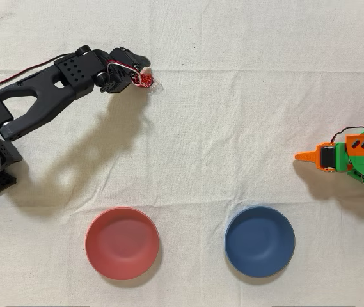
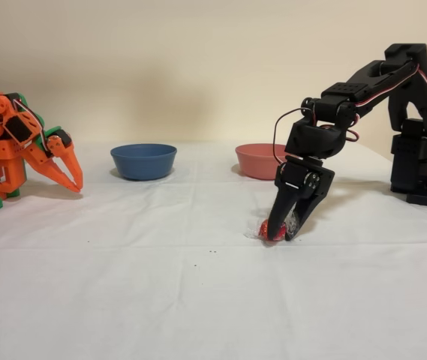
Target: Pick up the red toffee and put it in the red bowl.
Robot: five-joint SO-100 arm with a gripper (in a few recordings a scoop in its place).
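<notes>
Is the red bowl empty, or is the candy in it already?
Empty. The red bowl shows only its bare inside, and the candy sits on the tablecloth between the black arm's fingers.

1. The black arm [image 2: 363,90] is showing matte black plastic links, blocky and angular, with rounded joint housings.
2. A flat link seen in the overhead view is carrying a grid of small holes on its upper face.
3. Thin red, white and dark cables are looping loosely between the joints, bulging out near the wrist.
4. The gripper [image 2: 282,234] is showing two black tapering fingers, with small pale screw heads on the block above them.
5. The base [image 2: 423,169] is sitting as a stacked black block with an orange-red piece at its foot.
</notes>
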